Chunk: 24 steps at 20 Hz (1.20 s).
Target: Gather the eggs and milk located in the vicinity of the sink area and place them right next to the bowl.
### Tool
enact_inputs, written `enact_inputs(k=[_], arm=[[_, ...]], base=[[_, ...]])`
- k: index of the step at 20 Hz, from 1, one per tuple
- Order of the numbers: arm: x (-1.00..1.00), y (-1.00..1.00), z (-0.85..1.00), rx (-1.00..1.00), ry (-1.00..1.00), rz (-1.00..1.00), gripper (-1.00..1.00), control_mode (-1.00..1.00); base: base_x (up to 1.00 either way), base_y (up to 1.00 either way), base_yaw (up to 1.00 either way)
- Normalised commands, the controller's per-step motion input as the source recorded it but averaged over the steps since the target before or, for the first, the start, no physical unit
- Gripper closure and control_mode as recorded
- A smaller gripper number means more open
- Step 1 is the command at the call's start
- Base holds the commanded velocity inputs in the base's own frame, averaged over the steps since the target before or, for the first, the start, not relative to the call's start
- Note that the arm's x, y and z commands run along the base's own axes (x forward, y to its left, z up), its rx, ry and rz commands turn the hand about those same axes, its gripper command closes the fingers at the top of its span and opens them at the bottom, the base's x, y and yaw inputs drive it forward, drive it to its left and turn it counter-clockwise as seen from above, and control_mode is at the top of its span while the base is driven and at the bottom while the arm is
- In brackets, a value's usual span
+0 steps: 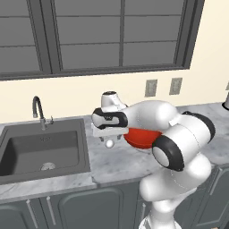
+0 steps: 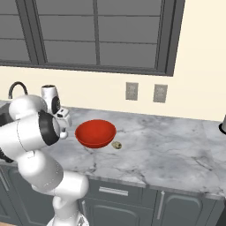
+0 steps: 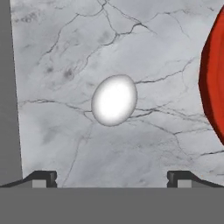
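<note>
One egg (image 1: 109,143) sits just below my gripper (image 1: 108,138) in the left base view, on the counter (image 1: 116,163) between the sink (image 1: 42,150) and the bowl (image 1: 142,137). I judge the hand hangs over it for a straight-down pick. Sink edge lies well off to one side of the fingers, the bowl close on the other.

From the right base view, my arm hides most of the hand; the bowl (image 2: 96,133) stands just beyond it, and a small speckled thing (image 2: 117,145) lies at the bowl's far side. Bare marble (image 2: 167,150) stretches past that.

Through the hand view, the egg (image 3: 114,100) lies centred ahead of both fingertips (image 3: 43,177), which stand wide apart, gripping nothing. Red rim (image 3: 213,83) crowds one side; I'd descend carefully.
</note>
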Motion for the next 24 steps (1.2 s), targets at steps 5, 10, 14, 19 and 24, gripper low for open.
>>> enact_inputs(k=[5,10,14,19,24], arm=[[0.29,0.00,-0.04,0.00,-0.06,-0.25,-1.00,-1.00],[0.15,-0.02,-0.09,0.00,-0.04,-0.04,-1.00,-1.00],[0.12,0.00,-0.39,0.00,0.00,0.00,-1.00,-1.00],[0.09,0.00,-0.47,0.00,0.00,-0.02,-1.00,-1.00],[0.05,0.00,-0.10,0.00,0.00,-0.02,-1.00,-1.00]], base=[[0.00,0.00,0.00],[0.00,0.00,0.00],[0.00,0.00,0.00],[0.00,0.00,0.00],[0.00,0.00,0.00]])
